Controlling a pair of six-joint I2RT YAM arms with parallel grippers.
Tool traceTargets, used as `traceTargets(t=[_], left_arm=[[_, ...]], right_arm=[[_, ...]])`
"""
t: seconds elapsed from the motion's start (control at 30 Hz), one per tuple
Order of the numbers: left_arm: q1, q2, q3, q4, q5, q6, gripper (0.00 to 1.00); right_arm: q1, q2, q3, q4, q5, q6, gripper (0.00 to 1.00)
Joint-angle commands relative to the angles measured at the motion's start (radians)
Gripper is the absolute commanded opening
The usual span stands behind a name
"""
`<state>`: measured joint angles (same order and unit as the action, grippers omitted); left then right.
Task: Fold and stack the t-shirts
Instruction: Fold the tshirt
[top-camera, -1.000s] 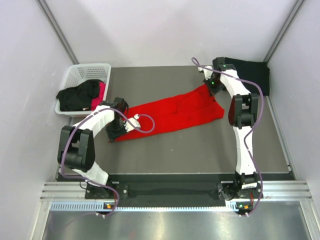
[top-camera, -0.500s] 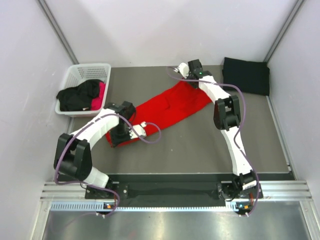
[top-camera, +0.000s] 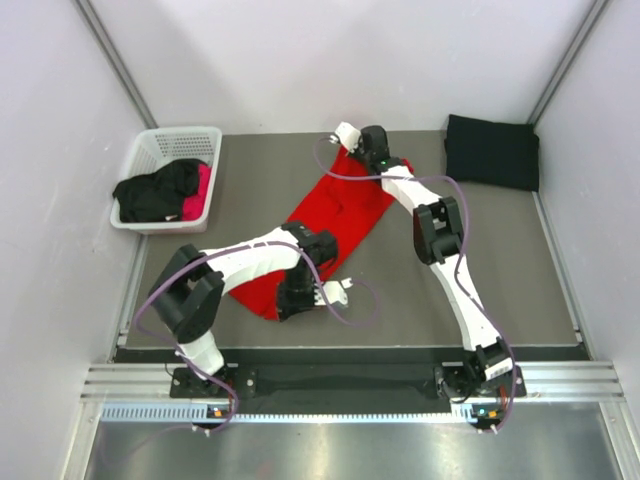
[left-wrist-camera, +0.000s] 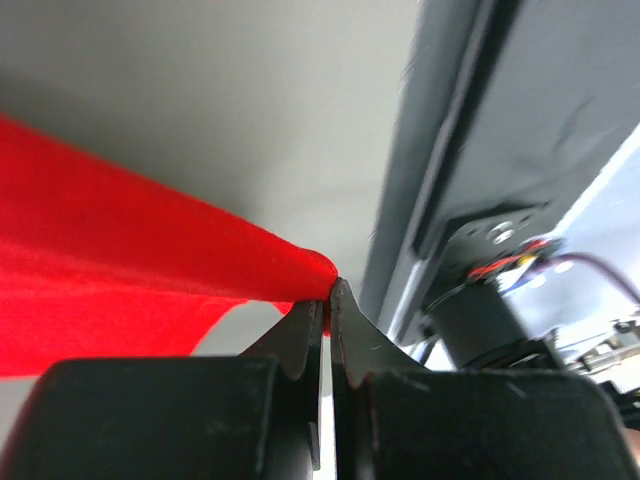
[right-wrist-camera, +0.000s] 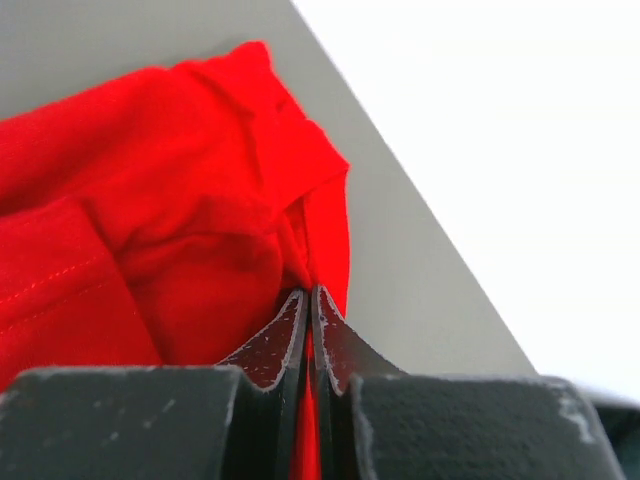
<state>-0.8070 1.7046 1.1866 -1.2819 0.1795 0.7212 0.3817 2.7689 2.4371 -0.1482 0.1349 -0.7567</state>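
The red t-shirt (top-camera: 335, 205) lies stretched in a long band from the back middle of the table to the near left. My left gripper (top-camera: 292, 305) is shut on its near end; in the left wrist view the cloth (left-wrist-camera: 120, 260) is pinched at my gripper (left-wrist-camera: 327, 290). My right gripper (top-camera: 352, 152) is shut on the far end; in the right wrist view the bunched red cloth (right-wrist-camera: 180, 220) is pinched at my gripper (right-wrist-camera: 308, 296). A folded black t-shirt (top-camera: 492, 150) lies at the back right. Black and pink shirts (top-camera: 165, 190) sit in the basket.
A white lattice basket (top-camera: 152, 148) stands at the back left. The grey table (top-camera: 400, 290) has a dark rail along its near edge, and white walls close in the sides and back.
Both grippers have carried the red shirt: the right end swung left toward the back middle, the left end moved right and nearer. The band has turned from near-horizontal to steeply diagonal.
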Motion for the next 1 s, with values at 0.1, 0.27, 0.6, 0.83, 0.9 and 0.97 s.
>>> traceTargets(t=[0.1, 0.27, 0.6, 0.83, 0.9, 0.97], left_arm=[[-0.075, 0.055, 0.071, -0.059, 0.238, -0.069, 0.0], [-0.109, 0.101, 0.108, 0.007, 0.292, -0.14, 0.18], [-0.057, 0.121, 0.534, -0.054, 0.16, -0.129, 0.43], [0.04, 0.144, 0.4, 0.097, 0.127, -0.126, 0.42], [0.054, 0.15, 0.342, 0.174, 0.132, -0.129, 0.39], [0.074, 0.155, 0.276, 0.219, 0.146, -0.134, 0.36]], right_arm=[[0.052, 0.058, 0.086, 0.304, -0.041, 0.005, 0.0], [0.065, 0.054, 0.089, 0.39, -0.054, 0.084, 0.08], [-0.023, -0.34, -0.101, 0.375, 0.017, 0.281, 0.82], [-0.131, -0.54, -0.208, 0.066, -0.212, 0.599, 0.77], [-0.167, -0.548, -0.24, -0.057, -0.318, 0.655, 0.71], [-0.191, -0.577, -0.309, -0.103, -0.464, 0.715, 0.7]])
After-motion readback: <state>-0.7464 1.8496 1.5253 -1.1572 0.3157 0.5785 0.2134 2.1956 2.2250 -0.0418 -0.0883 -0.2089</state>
